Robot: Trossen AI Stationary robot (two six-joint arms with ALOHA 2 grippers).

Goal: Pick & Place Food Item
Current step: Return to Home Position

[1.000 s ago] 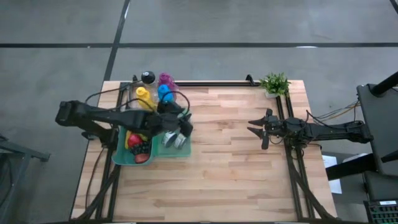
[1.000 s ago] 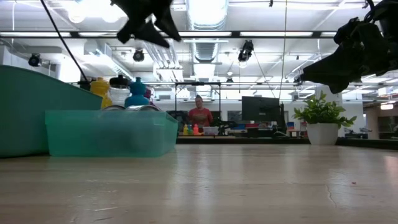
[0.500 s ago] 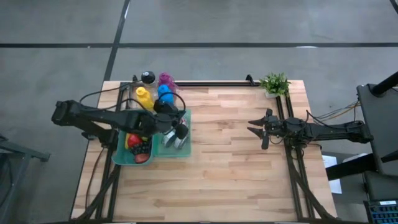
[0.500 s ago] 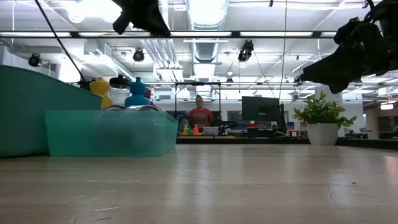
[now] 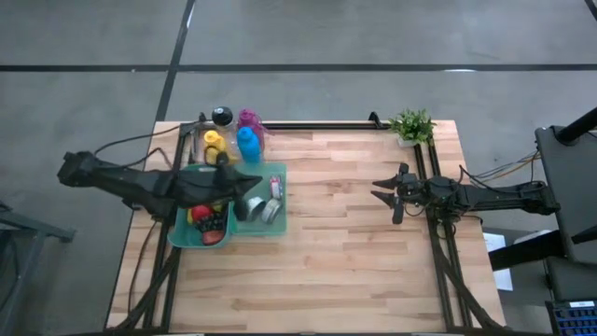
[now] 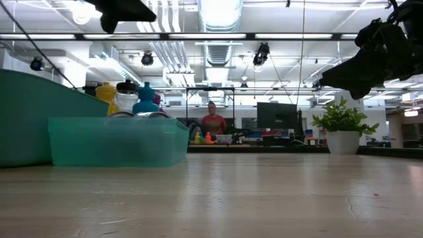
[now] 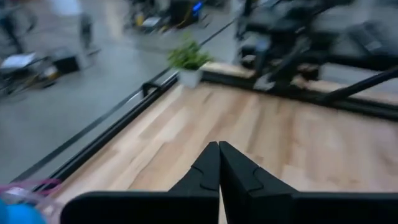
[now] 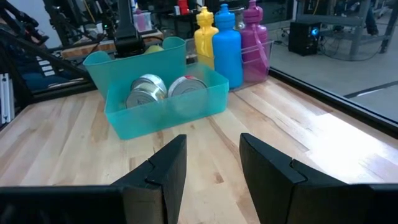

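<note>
Bare wood of the table [image 5: 354,261] runs from the light green bin [image 8: 161,112] across to the right gripper [image 8: 212,138], which hangs over the right edge near the plant [image 5: 411,124], fingers partly open. The left gripper [image 7: 219,152] is pinched together on nothing, above that bin's left side. 1 second ago it was over the bin's right edge; the left arm has since drawn back leftward, while the right arm has not moved. The bin holds the tuna cans [image 8: 144,92], at least 2 showing silver lids. The teal bin [image 5: 179,229] touching its left side holds fruit [image 5: 207,217]. Bottles [image 5: 244,140] stand behind both.
</note>
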